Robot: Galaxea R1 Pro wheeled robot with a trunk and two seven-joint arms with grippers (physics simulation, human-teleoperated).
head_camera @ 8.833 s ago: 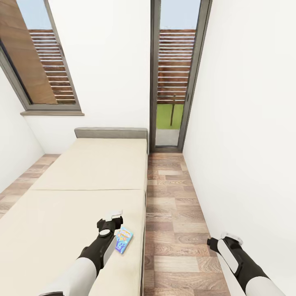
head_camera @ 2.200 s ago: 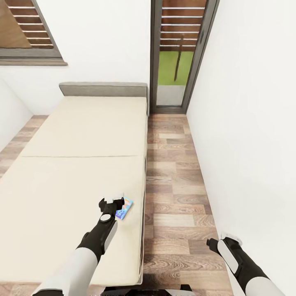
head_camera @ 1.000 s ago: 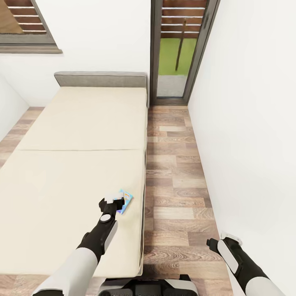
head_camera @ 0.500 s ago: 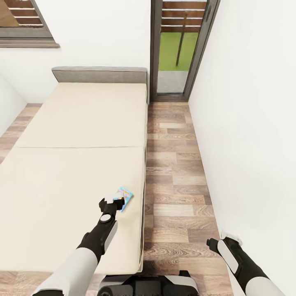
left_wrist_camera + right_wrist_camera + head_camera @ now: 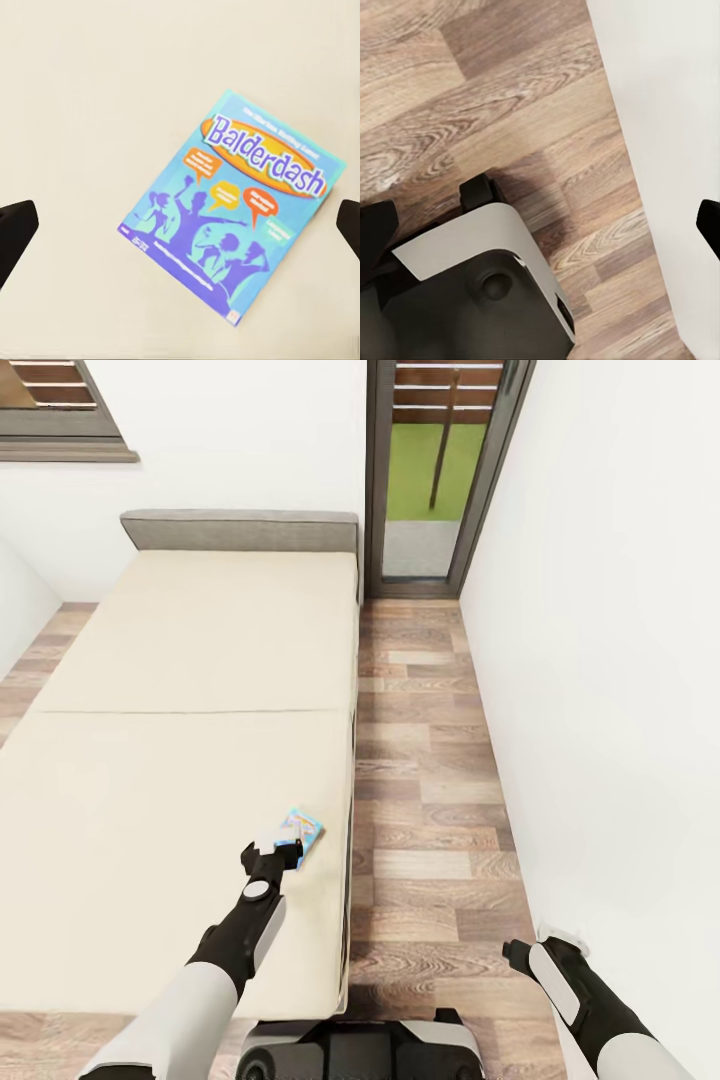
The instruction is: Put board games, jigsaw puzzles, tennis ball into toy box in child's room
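Note:
A small blue board game (image 5: 304,829) with "Balderdash" on its cover (image 5: 232,214) lies flat on the beige bed (image 5: 180,690), close to the mattress's right edge. My left gripper (image 5: 276,850) hovers just short of it and above it, apart from the box. In the left wrist view this gripper (image 5: 180,229) is open, one dark fingertip (image 5: 15,232) at each side of the picture and the box lying on the mattress between them. My right gripper (image 5: 541,947) hangs low by the white wall, open (image 5: 540,225) and holding nothing.
A wood-plank floor strip (image 5: 420,760) runs between the bed and the white right wall (image 5: 620,660) to a glass door (image 5: 420,470). A grey headboard (image 5: 240,530) closes the bed's far end. My own base (image 5: 360,1050) shows at the bottom, and under the right gripper (image 5: 487,292).
The whole picture has shifted because the camera moved; my base has come into view at the bottom. The blue game now sits slightly farther beyond the left fingertips. The right arm is unchanged.

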